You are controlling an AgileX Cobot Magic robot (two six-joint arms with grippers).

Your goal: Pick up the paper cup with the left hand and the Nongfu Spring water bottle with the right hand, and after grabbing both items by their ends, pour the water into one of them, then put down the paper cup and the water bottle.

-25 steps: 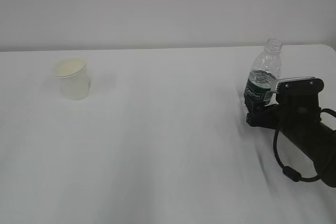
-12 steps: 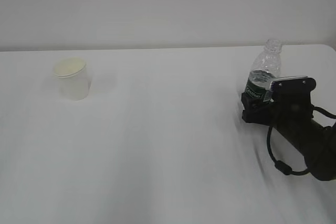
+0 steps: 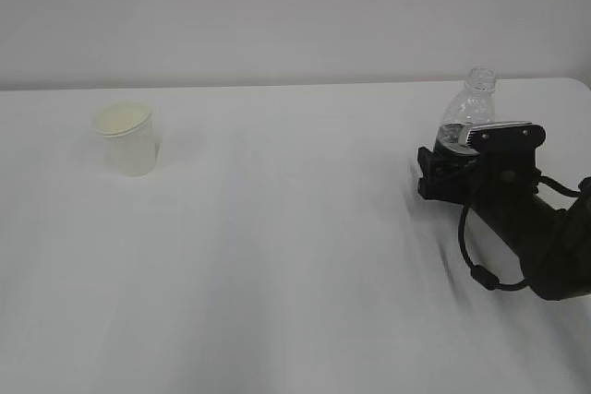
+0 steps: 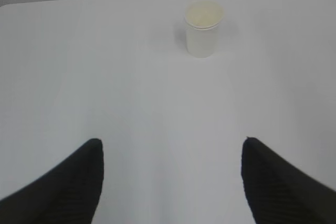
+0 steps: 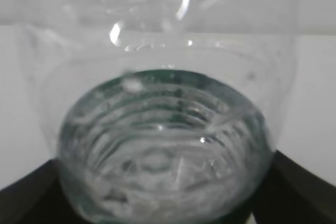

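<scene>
The off-white paper cup (image 3: 126, 138) stands upright at the far left of the table, and it also shows far ahead in the left wrist view (image 4: 202, 27). My left gripper (image 4: 171, 140) is open over bare table, well short of the cup, and is out of the exterior view. The clear capless Nongfu Spring water bottle (image 3: 473, 103) stands upright at the right. My right gripper (image 3: 450, 165) is open, with its jaws either side of the bottle's lower part. The ribbed bottle (image 5: 163, 145) fills the right wrist view, between the black fingers (image 5: 296, 182). The water level is unclear.
The white table (image 3: 295, 256) runs back to a pale wall. Its right edge lies just beyond the bottle. The right arm (image 3: 536, 237) with its cable loop lies low over the table's right front.
The right arm has slid forward and left, bringing its open jaws round the bottle's base and hiding the green label. Bottle and cup have stayed put.
</scene>
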